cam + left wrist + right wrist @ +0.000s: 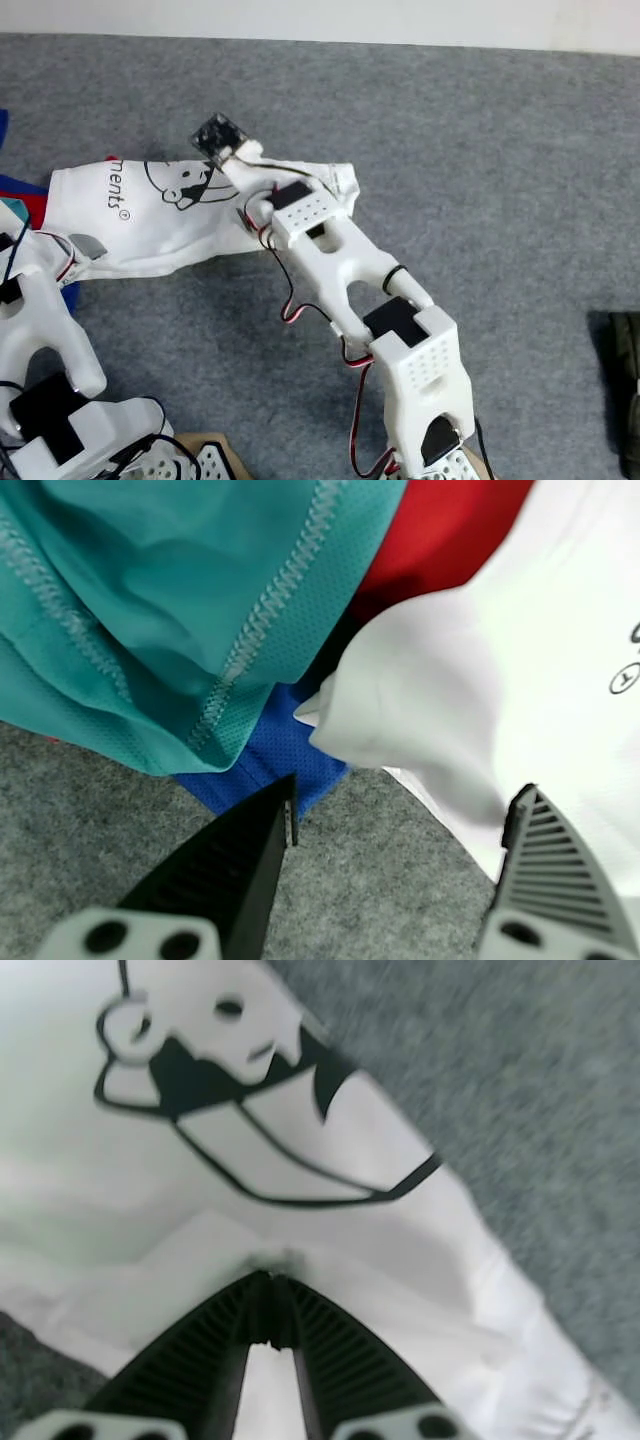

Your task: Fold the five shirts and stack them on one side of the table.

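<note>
The task looks barely begun: the white shirt lies rumpled on the table, the right pincer clamped on a fold of it, the left pincer gaping wide over its edge, beside the crumpled teal shirt, red shirt and blue shirt.
</note>
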